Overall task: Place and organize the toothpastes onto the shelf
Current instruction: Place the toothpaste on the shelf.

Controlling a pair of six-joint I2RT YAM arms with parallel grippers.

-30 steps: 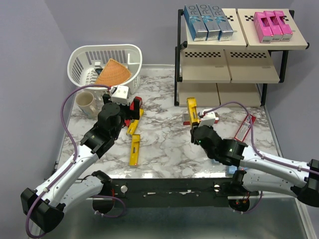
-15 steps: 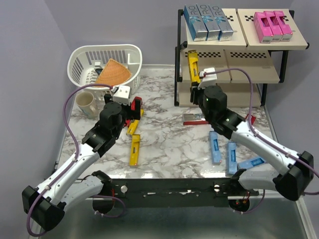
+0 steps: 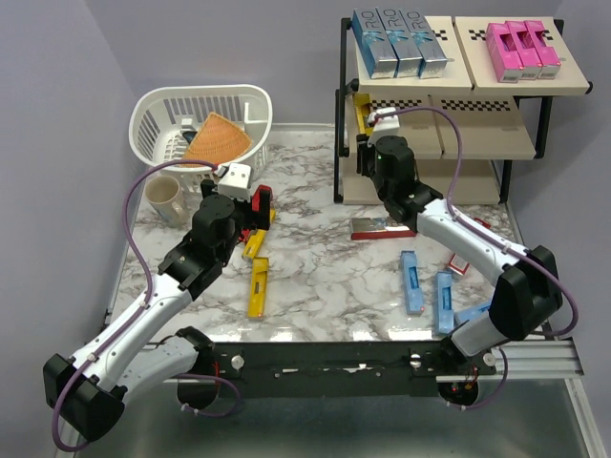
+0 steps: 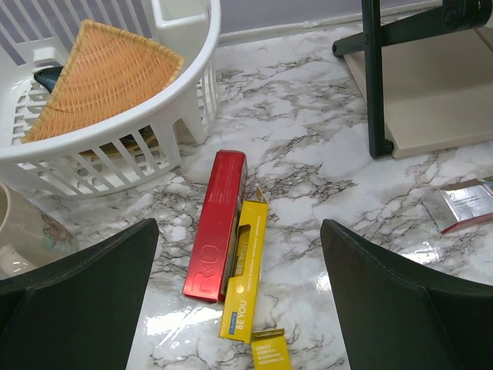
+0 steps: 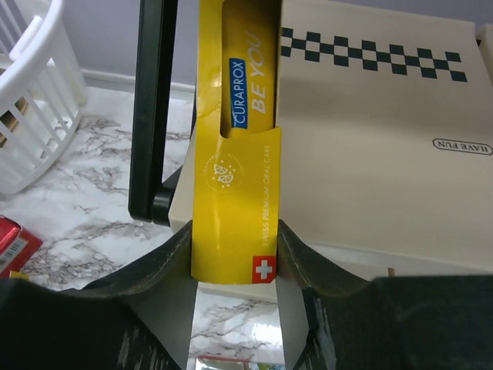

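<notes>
Yellow carton (image 5: 235,139) clamped in right fingers (image 5: 308,266), long axis pointing away onto shelf (image 5: 370,154) middle tier, frame centre-left beside black post (image 5: 154,116) | left fingers (image 4: 85,293) spread wide above red carton (image 4: 218,223) on surface (image 4: 323,193)

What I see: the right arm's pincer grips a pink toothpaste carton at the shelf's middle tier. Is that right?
Not quite: the carton is yellow, not pink. The right wrist view shows the right pincer gripping a yellow toothpaste carton at the middle tier of the shelf.
</notes>
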